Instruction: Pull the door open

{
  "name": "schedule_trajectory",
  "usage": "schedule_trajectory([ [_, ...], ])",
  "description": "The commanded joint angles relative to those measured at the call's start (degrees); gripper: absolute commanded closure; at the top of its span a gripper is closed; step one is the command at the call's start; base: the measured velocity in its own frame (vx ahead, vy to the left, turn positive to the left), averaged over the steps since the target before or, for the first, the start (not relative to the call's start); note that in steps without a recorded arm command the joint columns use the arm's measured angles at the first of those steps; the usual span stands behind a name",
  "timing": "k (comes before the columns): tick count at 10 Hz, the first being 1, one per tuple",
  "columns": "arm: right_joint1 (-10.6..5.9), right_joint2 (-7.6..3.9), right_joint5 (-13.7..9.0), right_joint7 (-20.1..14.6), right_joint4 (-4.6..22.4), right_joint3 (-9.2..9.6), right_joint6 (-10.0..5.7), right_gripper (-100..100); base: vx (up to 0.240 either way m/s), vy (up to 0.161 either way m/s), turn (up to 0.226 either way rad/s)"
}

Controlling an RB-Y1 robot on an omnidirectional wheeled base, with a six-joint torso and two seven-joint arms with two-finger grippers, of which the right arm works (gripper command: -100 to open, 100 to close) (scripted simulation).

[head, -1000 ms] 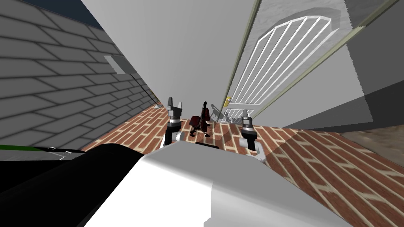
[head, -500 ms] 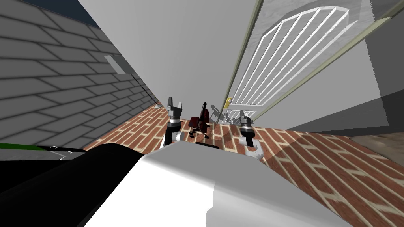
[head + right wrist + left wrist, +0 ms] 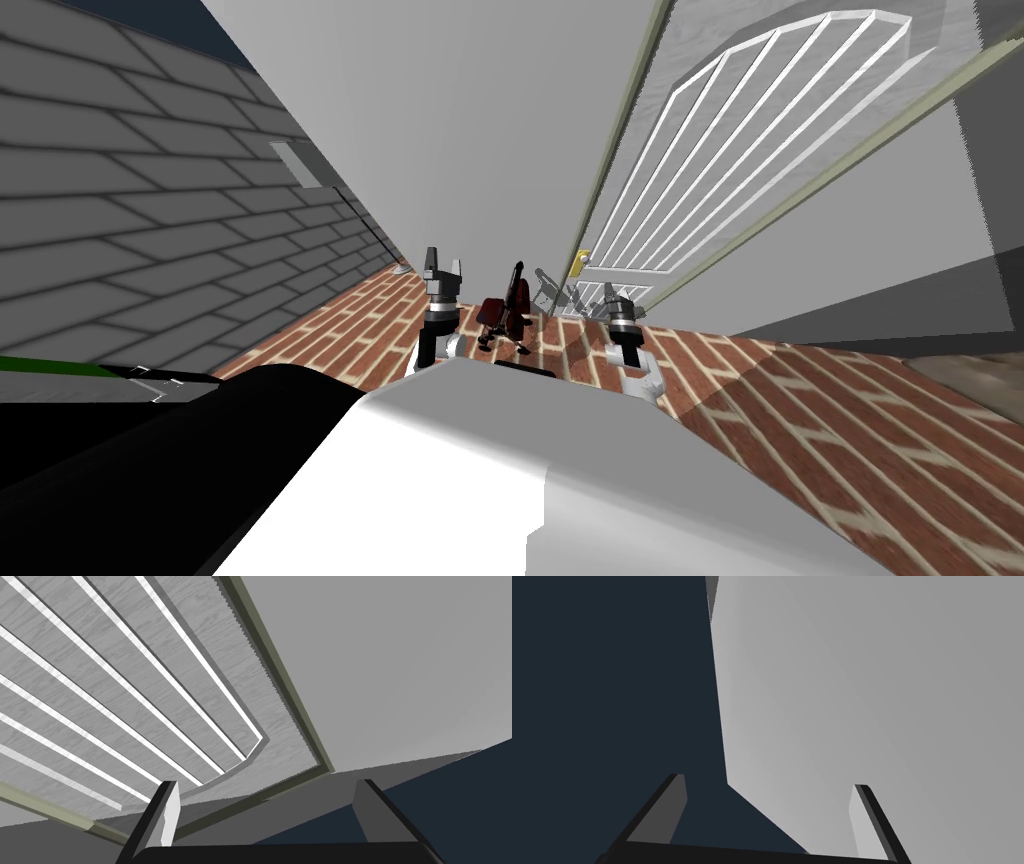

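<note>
The right claw (image 3: 617,298) is released: its 2 thin light grey fingers (image 3: 169,811) stand apart and grip nothing. It hangs low in front of the grey wood-grain door (image 3: 700,170) with white arched slats. It is near the small brass-yellow knob (image 3: 581,260) at the door's edge but apart from it. Whether the fingertips touch the door's face is hard to make out from the head. The right wrist camera looks along the claw at the rounded end of the slatted panel and at 1 corner of the olive-green frame (image 3: 280,686). The door lies within that frame. Its foot is partly hidden behind the claw. The left claw (image 3: 444,262) is also released, its 2 fingers spread, raised over the red brick floor (image 3: 800,400). Between the 2 claws sits a dark red and black object (image 3: 500,312), too small to name. A grey block wall (image 3: 150,220) runs along the left, cut off at the edge.
</note>
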Motion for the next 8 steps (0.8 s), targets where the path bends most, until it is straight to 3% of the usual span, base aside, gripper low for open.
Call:
schedule_trajectory([
  [1,-1.5,-0.16,0.88,1.96,2.77,-0.58,0.27,-100,0.053,-0.022,0.029],
  [2,-2.68,-0.4,1.57,3.48,4.42,-1.11,0.39,-100,0.073,-0.028,0.046],
  [3,-2.68,-0.4,1.57,3.48,4.9,-1.11,0.39,-100,0.055,-0.023,0.02],
  [8,-8.4,-1.53,4.88,10.83,14.78,-3.69,0.95,-100,0.082,-0.034,0.042],
])
